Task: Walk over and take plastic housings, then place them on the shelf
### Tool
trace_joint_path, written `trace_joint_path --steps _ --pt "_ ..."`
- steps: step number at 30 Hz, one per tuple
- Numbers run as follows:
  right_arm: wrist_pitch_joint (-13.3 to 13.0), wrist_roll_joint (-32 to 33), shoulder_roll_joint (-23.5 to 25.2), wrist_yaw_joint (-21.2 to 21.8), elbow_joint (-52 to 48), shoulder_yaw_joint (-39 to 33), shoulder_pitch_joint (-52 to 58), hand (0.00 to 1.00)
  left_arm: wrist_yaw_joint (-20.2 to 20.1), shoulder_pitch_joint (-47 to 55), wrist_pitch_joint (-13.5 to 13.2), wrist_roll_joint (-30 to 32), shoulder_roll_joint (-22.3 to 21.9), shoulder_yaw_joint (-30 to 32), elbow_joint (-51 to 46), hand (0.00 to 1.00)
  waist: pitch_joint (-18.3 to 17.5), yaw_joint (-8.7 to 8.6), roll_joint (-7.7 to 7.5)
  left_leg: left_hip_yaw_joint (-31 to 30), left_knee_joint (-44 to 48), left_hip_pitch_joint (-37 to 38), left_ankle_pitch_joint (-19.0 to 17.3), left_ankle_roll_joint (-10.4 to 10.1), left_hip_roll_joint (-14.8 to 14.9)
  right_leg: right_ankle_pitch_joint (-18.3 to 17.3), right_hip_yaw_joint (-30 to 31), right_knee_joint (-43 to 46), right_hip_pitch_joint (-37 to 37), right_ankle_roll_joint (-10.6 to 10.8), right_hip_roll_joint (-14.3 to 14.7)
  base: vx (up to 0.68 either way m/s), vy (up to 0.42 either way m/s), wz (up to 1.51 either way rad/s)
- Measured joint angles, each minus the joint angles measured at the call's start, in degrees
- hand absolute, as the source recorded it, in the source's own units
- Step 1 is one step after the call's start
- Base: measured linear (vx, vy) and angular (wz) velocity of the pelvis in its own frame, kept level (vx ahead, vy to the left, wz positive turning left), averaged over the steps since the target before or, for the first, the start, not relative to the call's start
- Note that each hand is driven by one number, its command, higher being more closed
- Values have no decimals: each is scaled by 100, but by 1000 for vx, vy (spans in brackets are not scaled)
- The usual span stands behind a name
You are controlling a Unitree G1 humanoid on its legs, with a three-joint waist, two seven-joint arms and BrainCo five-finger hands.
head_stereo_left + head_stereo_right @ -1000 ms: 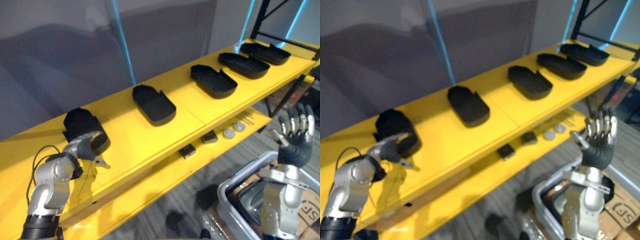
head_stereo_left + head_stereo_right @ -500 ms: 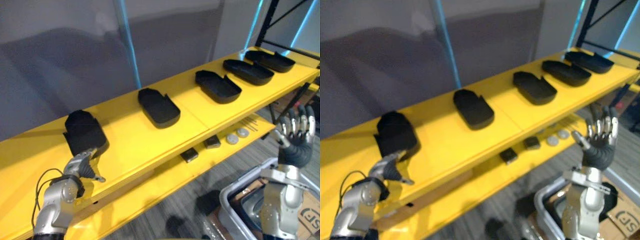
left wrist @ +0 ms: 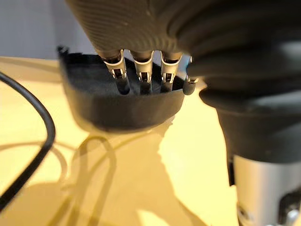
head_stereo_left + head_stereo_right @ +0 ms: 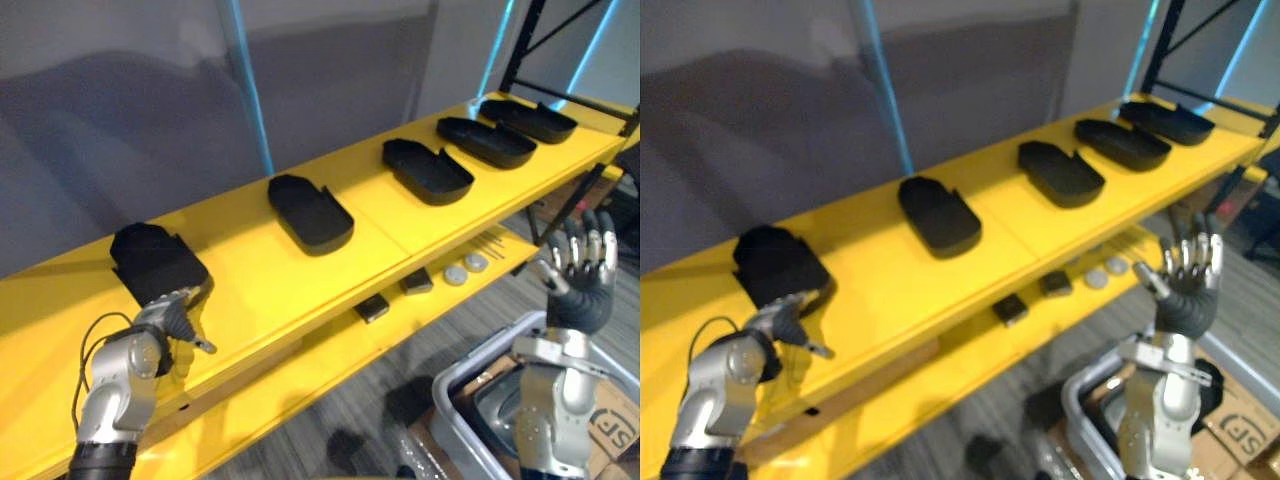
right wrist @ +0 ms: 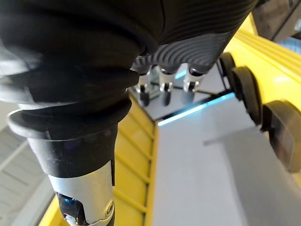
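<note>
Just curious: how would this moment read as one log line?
left hand: open, at leftmost housing | right hand: open, raised | shelf: five housings

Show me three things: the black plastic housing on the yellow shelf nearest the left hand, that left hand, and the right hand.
Black plastic housing (image 4: 152, 262), left eye view, on its middle.
Left hand (image 4: 170, 318), left eye view, on its fingers.
Right hand (image 4: 578, 272), left eye view, on its palm.

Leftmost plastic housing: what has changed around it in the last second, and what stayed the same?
The left robot hand, which lay against the leftmost plastic housing, has moved lower, open, and is still at the housing's near end. The housing has shifted to the left. The four other housings and the raised, open right robot hand stayed.
</note>
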Motion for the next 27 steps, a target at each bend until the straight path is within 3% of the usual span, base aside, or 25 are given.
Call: trace_joint_path --steps 4,8,11,15,16,18,21,24,27 --pt "0 1 0 3 -6 -1 1 0 -59 -16 -268 -233 157 -10 -257 0 1 1 1 27 -4 21 -6 1 0 0 14 0 5 0 0 3 1 -2" --pt "0 1 0 -1 -36 -6 1 0 -465 -27 -763 -464 343 -188 -692 0 2 1 3 38 1 26 -19 4 2 -1 17 0 11 0 -2 0 0 0" --pt "4 1 0 -1 -167 -5 5 0 -772 -38 -976 -464 355 -246 -917 0 8 1 14 46 10 26 -28 6 4 0 17 0 12 1 -3 0 0 0" --pt "4 1 0 -3 -346 -5 5 0 -1188 -56 -960 -458 465 -388 -1062 0 13 5 20 55 59 27 -59 7 6 -1 17 1 27 1 -8 0 0 0" --pt "4 1 0 -6 -359 -5 5 0 -1177 -56 -841 -453 459 -389 -1062 0 14 5 22 59 90 21 -81 14 5 -1 18 1 34 1 -13 0 0 0" --pt "17 1 0 -13 -362 -5 8 0 -830 -54 -535 -456 458 -385 -1059 0 17 5 23 59 92 22 -87 20 2 -1 17 1 36 1 -16 0 0 0" --pt "43 0 2 -8 -362 -5 10 0 171 -37 -95 -791 442 -243 -1035 0 22 12 30 57 91 21 -86 20 2 -2 15 1 36 2 -15 0 0 0" --pt "20 -204 67 -8 -362 -10 10 0 1452 16 -81 -1520 325 196 -1039 0 32 29 43 40 89 18 -85 21 -2 -2 5 1 40 2 -17 0 0 0" --pt "-19 -509 95 -44 -391 -5 6 0 2356 71 -229 -2198 52 607 -1201 0 44 81 44 12 87 7 -84 21 -6 -8 -14 1 45 0 -20 4 -1 5"
